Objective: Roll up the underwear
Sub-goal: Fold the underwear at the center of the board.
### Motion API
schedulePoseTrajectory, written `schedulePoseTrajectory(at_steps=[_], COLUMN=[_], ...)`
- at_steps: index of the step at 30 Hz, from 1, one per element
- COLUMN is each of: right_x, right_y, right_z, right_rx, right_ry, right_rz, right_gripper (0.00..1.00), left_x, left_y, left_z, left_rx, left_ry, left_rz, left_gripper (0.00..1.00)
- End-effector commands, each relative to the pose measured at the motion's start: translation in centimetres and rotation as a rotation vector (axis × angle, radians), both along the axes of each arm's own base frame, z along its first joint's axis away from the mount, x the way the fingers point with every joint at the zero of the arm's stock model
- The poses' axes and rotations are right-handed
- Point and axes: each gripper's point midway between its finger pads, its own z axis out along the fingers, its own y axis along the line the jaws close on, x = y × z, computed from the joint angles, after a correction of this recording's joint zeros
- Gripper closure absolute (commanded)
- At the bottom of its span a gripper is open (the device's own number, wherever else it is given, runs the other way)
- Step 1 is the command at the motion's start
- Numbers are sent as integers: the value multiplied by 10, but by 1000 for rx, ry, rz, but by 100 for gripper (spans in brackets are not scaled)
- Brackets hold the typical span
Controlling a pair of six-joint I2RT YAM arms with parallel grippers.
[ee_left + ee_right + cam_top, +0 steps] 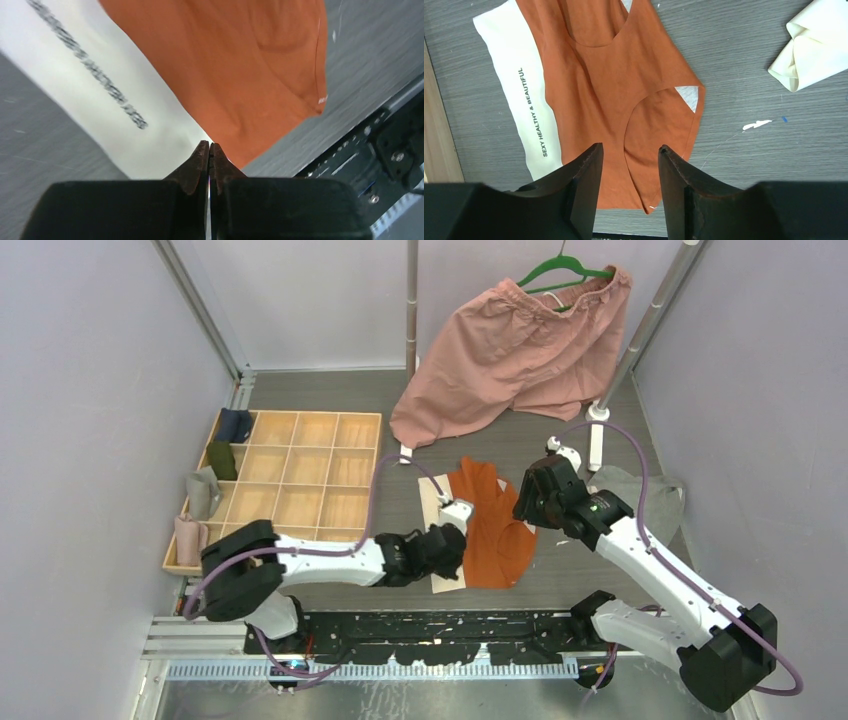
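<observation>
1. Since the whole roll hangs on how the cloth lies, here's the layout: the rust-orange underwear [495, 530] is spread flat on the grey surface [320, 390], about mid-width and closer to the near edge than the far one.
2. Its cream waistband [524, 100] is on the side facing the left edge. The band's long axis runs near-to-far, leaning a bit, and the orange body spreads off it toward the right edge.
3. The left hand [209, 150] is pinched fully closed. Its tips are down right where the waistband meets the orange, at the band's near end. I can't tell if a sliver of cloth is caught in there; nothing shows between the tips.
4. The right hand [629, 150] hangs above the orange body on the side away from the band. Its fingers are roughly half apart and holding nothing.
5. So both arms are over it, left on the band side and right on the body side. My guess is the roll runs either along the band or straight across it. Either way, the left hand is the one down at cloth level.
6. The grey underwear [655, 495] lies crumpled further toward the right edge, past the right arm. That arm is clearly the nearer one for it.
</observation>
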Motion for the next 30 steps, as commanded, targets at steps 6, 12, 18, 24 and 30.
schedulePoseTrajectory(at_steps=[6,12,18,24,30], right_x=[12,24,46,67,96], right_y=[17,37,63,102,92], right_z=[12,13,14,-4,-42], right_rx=[66,131,196,249,122], right_ry=[-48,-46,-39,57,91], right_rz=[57,77,105,199,112], right_gripper=[33,30,35,57,75], left_x=[-22,-26,-26,-16,0], left_y=[-12,27,78,109,126], left_z=[-49,-68,-71,-66,-64], left_rx=[1,90,172,215,228], left_ry=[100,127,105,75,78], left_rz=[25,120,239,307,346], left_gripper=[99,99,99,99,99])
